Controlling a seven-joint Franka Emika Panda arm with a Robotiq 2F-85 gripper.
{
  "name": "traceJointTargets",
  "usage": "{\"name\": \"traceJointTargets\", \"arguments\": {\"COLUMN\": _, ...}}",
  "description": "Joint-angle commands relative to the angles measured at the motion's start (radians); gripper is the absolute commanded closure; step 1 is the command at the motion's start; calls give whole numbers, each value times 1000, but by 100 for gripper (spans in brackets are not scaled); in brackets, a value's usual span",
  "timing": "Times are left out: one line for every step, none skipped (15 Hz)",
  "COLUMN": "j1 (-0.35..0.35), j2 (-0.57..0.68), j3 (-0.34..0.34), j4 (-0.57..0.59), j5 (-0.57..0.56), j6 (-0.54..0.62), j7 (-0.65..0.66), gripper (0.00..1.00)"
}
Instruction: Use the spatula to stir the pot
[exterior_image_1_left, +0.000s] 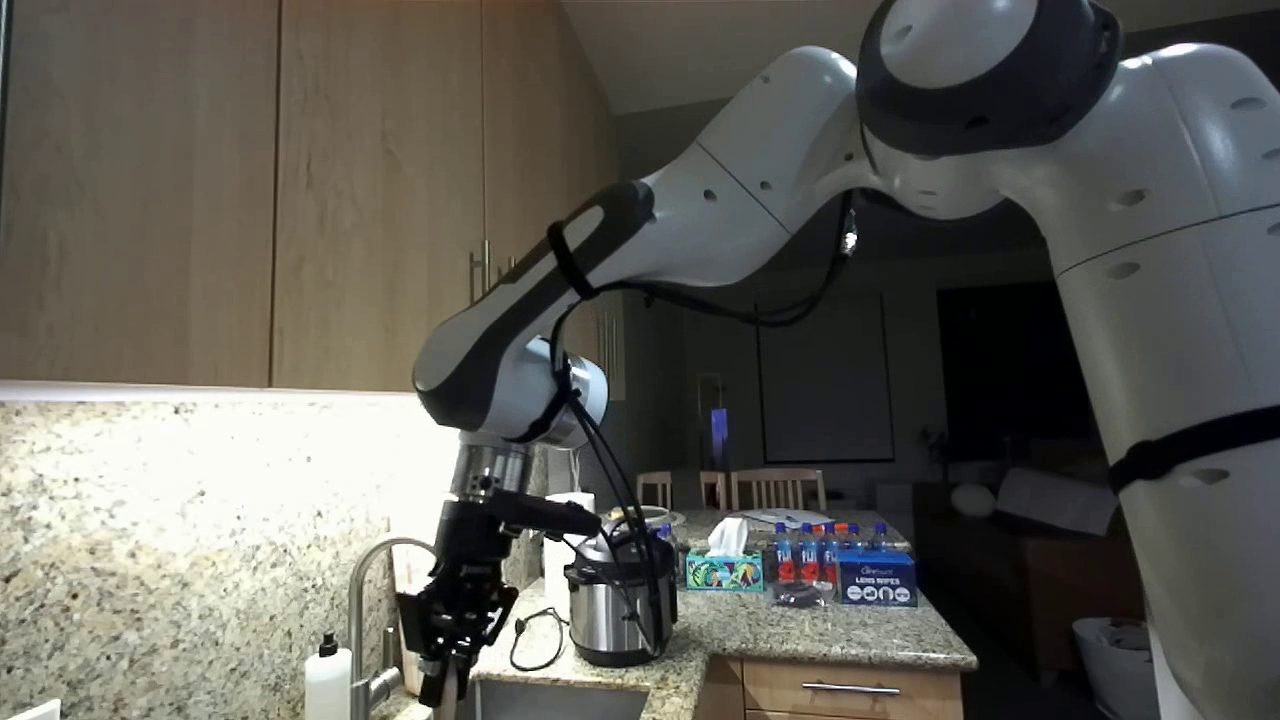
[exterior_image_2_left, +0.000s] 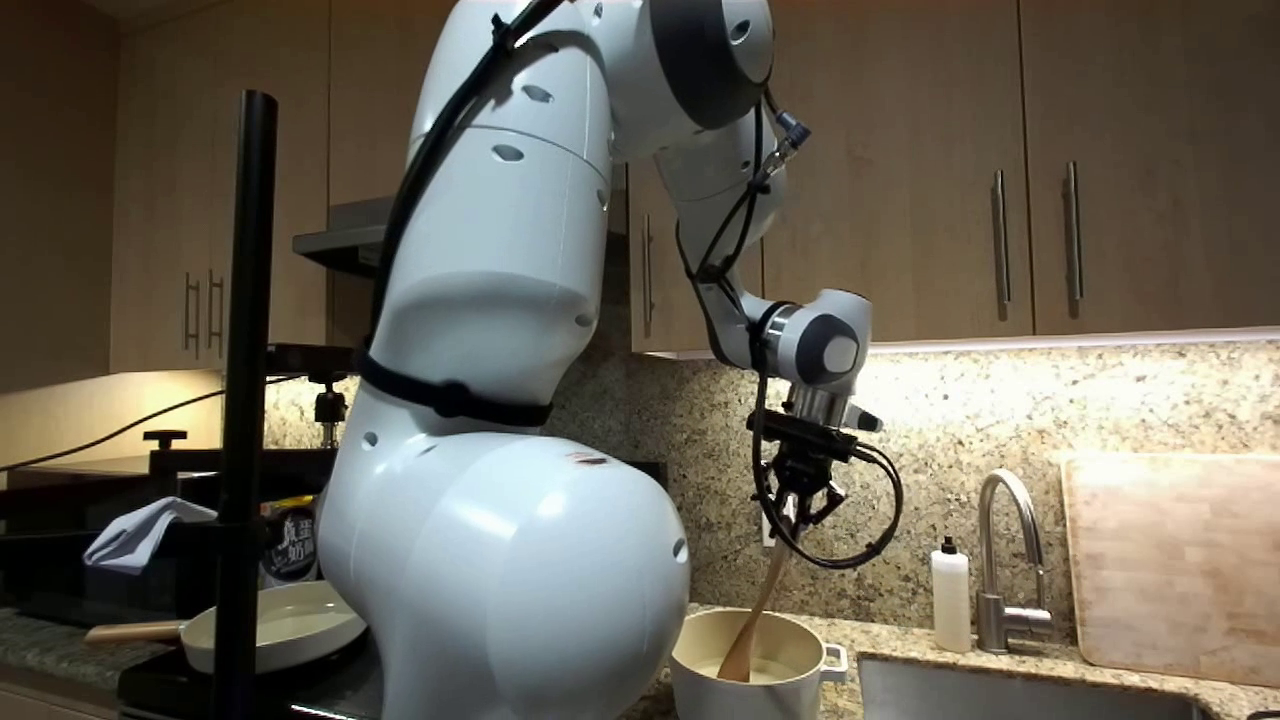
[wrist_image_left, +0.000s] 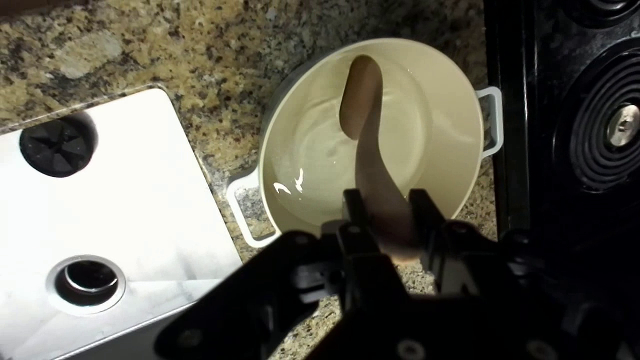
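"Pot (wrist_image_left: 452, 135) first: what surrounds it for you?"

"Beyond everything, in an exterior view, you have a dim room (exterior_image_1_left: 722, 335); nearer, pale wooden cabinets (exterior_image_2_left: 900, 180) hang overhead, and your white arm (exterior_image_1_left: 740, 195) arches in front of them. Under it runs a speckled counter (wrist_image_left: 215, 65), with a black stove (wrist_image_left: 545, 90) and a sink (wrist_image_left: 150, 205). Your pot stands on that counter between the two, one white side handle toward each."

"And your spatula (wrist_image_left: 371, 155)?"

"Wooden, and tilted. Its blade is down inside the pot, its shaft leaning up past the rim; whether the blade touches the bottom, you can't tell from these angles."

"How wide does your gripper (wrist_image_left: 386, 200) stand?"

"Only as wide as the wood: its two fingers (wrist_image_left: 354, 206) are clamped around the upper shaft, one on each side, above the pot and clear of its rim."
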Motion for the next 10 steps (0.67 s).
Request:
{"name": "traceJointTargets", "arguments": {"j1": 35, "j2": -41, "j3": 15, "j4": 22, "j5": -56, "j6": -27, "j7": 158, "gripper": 93}}
{"name": "traceJointTargets", "arguments": {"j1": 48, "j2": -43, "j3": 20, "j4": 33, "j5": -73, "j6": -24, "j7": 210, "gripper": 93}}
{"name": "traceJointTargets", "arguments": {"j1": 58, "j2": -44, "j3": 24, "j4": 41, "j5": -87, "j6": -22, "j7": 250, "gripper": 93}}
{"name": "traceJointTargets", "arguments": {"j1": 69, "j2": -45, "j3": 27, "j4": 50, "j5": -104, "j6": -22, "j7": 297, "gripper": 93}}
{"name": "traceJointTargets", "arguments": {"j1": 76, "j2": -43, "j3": 30, "j4": 59, "j5": -119, "j6": -25, "j7": 339, "gripper": 93}}
{"name": "traceJointTargets", "arguments": {"j1": 86, "j2": -44, "j3": 33, "j4": 66, "j5": -136, "j6": -30, "j7": 389, "gripper": 93}}
{"name": "traceJointTargets", "arguments": {"j1": 94, "j2": -45, "j3": 35, "j4": 72, "j5": -156, "j6": -35, "j7": 441, "gripper": 93}}
{"name": "traceJointTargets", "arguments": {"j1": 105, "j2": -48, "j3": 36, "j4": 76, "j5": -188, "j6": -42, "j7": 506, "gripper": 93}}
{"name": "traceJointTargets", "arguments": {"j1": 113, "j2": -48, "j3": 38, "j4": 80, "j5": -213, "j6": -53, "j7": 552, "gripper": 93}}
{"name": "traceJointTargets", "arguments": {"j1": 121, "j2": -47, "j3": 41, "j4": 85, "j5": -231, "j6": -67, "j7": 592, "gripper": 93}}
